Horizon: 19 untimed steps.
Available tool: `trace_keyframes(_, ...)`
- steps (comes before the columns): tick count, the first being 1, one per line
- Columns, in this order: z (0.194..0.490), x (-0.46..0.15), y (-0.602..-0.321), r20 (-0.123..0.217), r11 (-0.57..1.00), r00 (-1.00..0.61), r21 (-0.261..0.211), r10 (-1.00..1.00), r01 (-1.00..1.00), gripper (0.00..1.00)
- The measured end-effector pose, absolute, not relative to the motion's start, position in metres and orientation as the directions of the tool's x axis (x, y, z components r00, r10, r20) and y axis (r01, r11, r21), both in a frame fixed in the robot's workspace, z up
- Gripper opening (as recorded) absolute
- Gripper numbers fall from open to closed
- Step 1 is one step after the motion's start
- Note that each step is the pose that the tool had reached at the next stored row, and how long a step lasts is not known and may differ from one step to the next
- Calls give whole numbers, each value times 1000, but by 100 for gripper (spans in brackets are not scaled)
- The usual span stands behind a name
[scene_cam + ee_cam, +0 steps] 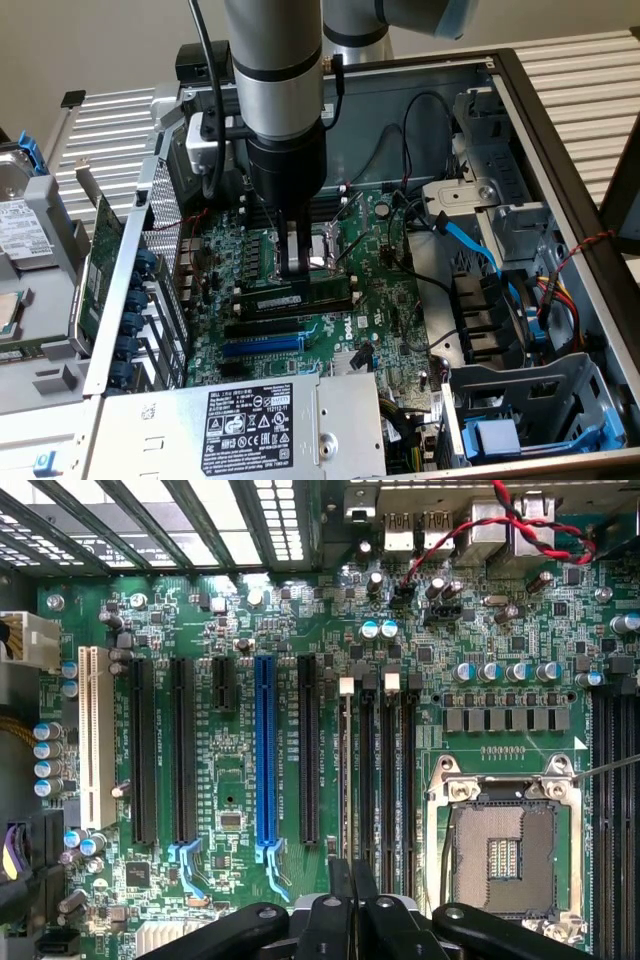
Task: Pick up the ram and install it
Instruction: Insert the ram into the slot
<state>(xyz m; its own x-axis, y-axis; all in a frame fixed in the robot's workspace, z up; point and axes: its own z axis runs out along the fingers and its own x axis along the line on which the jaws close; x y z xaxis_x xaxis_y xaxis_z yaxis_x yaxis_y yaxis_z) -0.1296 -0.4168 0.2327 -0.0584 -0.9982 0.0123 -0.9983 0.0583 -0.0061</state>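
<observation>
- The tool [300, 266] hangs from the arm straight down into the open case [560, 130], low over the board [400, 300].
- Its fingers [340, 900] are drawn together, with hardly a slit between them. In the wrist view they sit astride a thin pale edge, so I judge them clamped on the ram, though the contact itself is not plain.
- The ram [290, 300] stands on edge directly beneath the tool, in line with the memory slots [388, 770]. Whether it is fully seated I cannot tell.
- Its long axis runs across the exterior view, left to right, parallel to those slots. In the wrist view it shows edge-on as a narrow strip [346, 780] leading away from the fingertips.
- The fingers close across the ram's thin side, so the grip squares with the stick, not along it.
- The socket [325, 240] lies just beside the ram on the far side in the exterior view, with black wires [352, 235] near it.
- On the near side lie the long black slots and the blue slot [262, 345], close by and low.
- The case walls and the drive cage [490, 200] are well apart from the tool.
- Open room is straight above; sideways room is tight between neighbouring slots.
</observation>
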Motion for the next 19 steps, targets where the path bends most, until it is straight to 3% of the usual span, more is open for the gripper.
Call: trace_keyframes(19, 233, -133, -417, 11, 58, -58, -22, -998, -998, 12)
